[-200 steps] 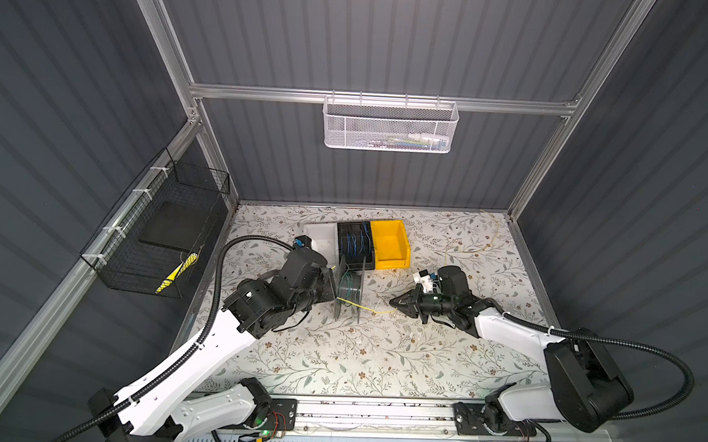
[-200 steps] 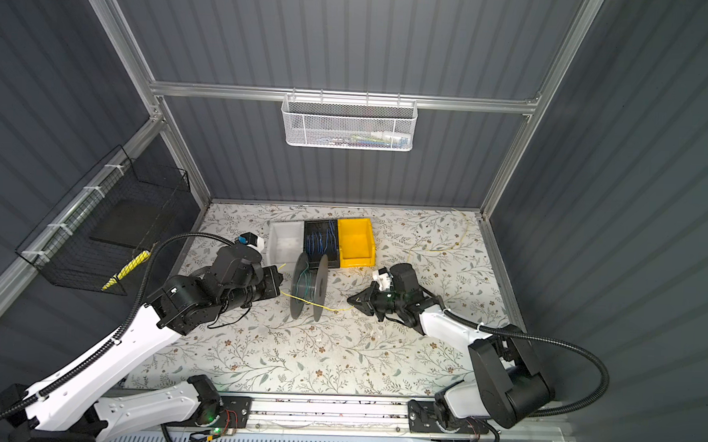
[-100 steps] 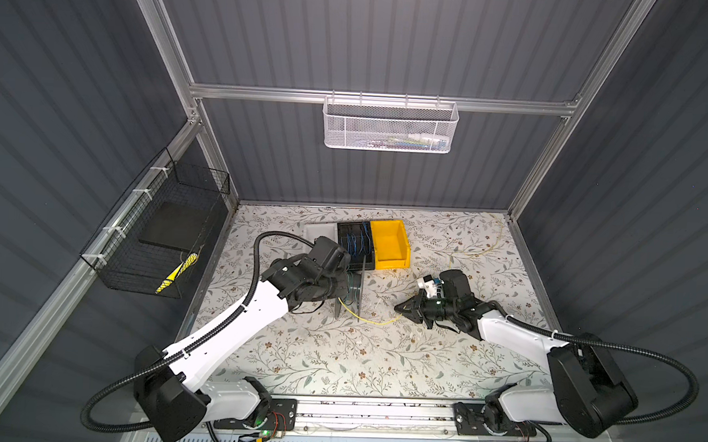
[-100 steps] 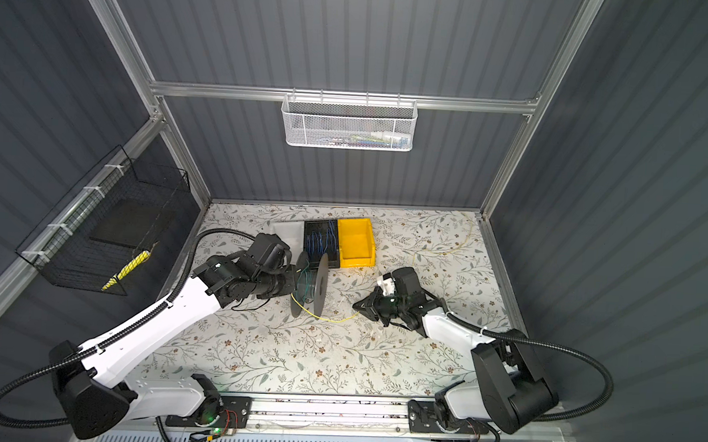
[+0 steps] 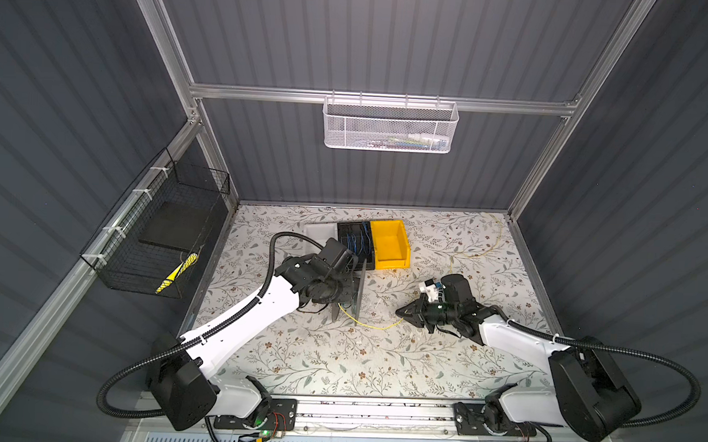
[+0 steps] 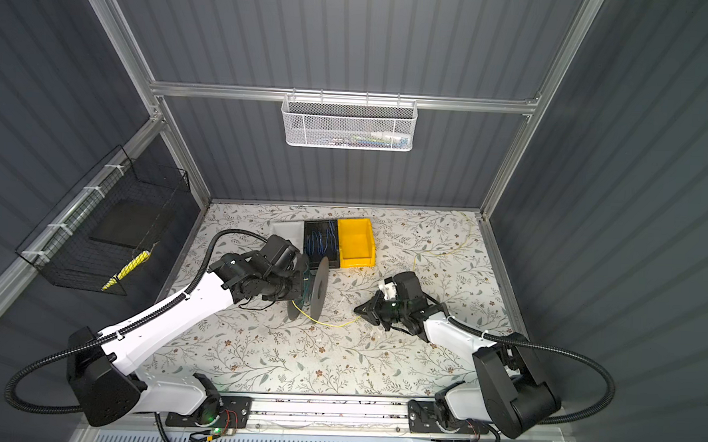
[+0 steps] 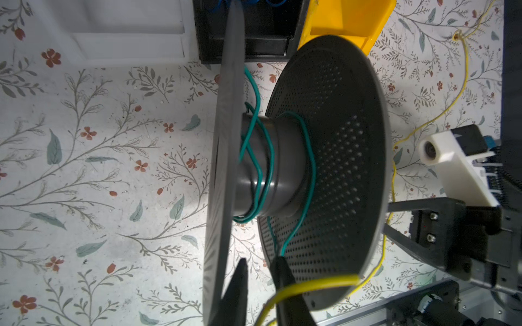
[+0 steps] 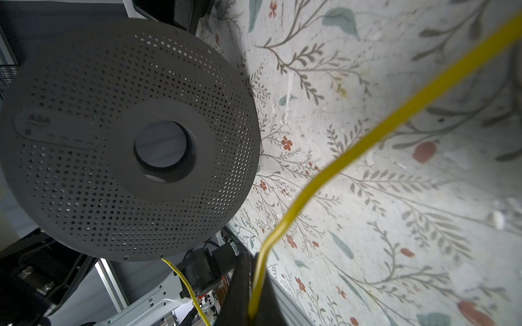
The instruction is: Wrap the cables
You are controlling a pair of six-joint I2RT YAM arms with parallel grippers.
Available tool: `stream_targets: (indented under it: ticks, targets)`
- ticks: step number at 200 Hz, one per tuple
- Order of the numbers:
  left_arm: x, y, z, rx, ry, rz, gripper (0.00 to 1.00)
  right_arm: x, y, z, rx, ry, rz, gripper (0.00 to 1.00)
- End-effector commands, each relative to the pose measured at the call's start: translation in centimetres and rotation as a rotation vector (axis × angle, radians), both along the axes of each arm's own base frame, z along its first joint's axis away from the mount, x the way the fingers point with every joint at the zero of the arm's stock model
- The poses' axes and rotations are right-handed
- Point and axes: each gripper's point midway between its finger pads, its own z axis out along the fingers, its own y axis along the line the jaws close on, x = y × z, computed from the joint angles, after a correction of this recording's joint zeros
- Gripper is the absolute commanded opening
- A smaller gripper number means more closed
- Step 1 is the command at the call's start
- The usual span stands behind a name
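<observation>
Winding wire (image 5: 374,326) onto the spool (image 5: 359,289): the right gripper (image 5: 400,313), at the spool's 4 o'clock, pinches it, and slack trails toward the table's (image 5: 336,362) 1 o'clock corner. The left gripper (image 7: 260,264) has its jaws parted, with wire draped over one finger (image 7: 282,279). Next, I judge, it must close on the wire and carry it round the hub.

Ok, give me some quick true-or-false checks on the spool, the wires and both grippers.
1. The right gripper is shut on the yellow wire. True.
2. The spool lies flat on one disc. False: it stands upright on its edge.
3. The wire wound round the spool's hub is blue. False: it is a green wire.
4. The blue wires lie in the yellow bin. False: they are in the black bin next to it.
5. The left gripper has its jaws apart, down between the spool's two discs. True.
</observation>
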Motion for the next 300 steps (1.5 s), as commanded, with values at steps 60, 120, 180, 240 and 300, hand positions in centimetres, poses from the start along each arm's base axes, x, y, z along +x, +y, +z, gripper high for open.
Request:
stream_targets:
  ticks: [60,120,180,240,300]
  targets:
    - [-1.1,1.8,2.6,0.103,-0.017,-0.083,0.65,0.5,0.2,0.7,0.041,-0.008,0.009,0.00]
    - [-0.7,2.8,4.6,0.161,-0.113,-0.165,0.74,0.6,0.2,0.6,0.039,-0.003,0.008,0.00]
    - [1.4,1.1,3.0,0.150,-0.203,-0.244,0.84,0.8,-0.4,0.7,0.027,-0.008,-0.018,0.00]
    - [2.7,1.1,1.2,0.126,-0.252,-0.275,0.82,1.1,-0.3,0.6,0.032,0.006,-0.017,0.00]
    - [3.3,0.2,1.2,-0.068,-0.275,-0.307,0.78,1.1,-0.7,0.3,0.033,0.032,-0.017,0.00]
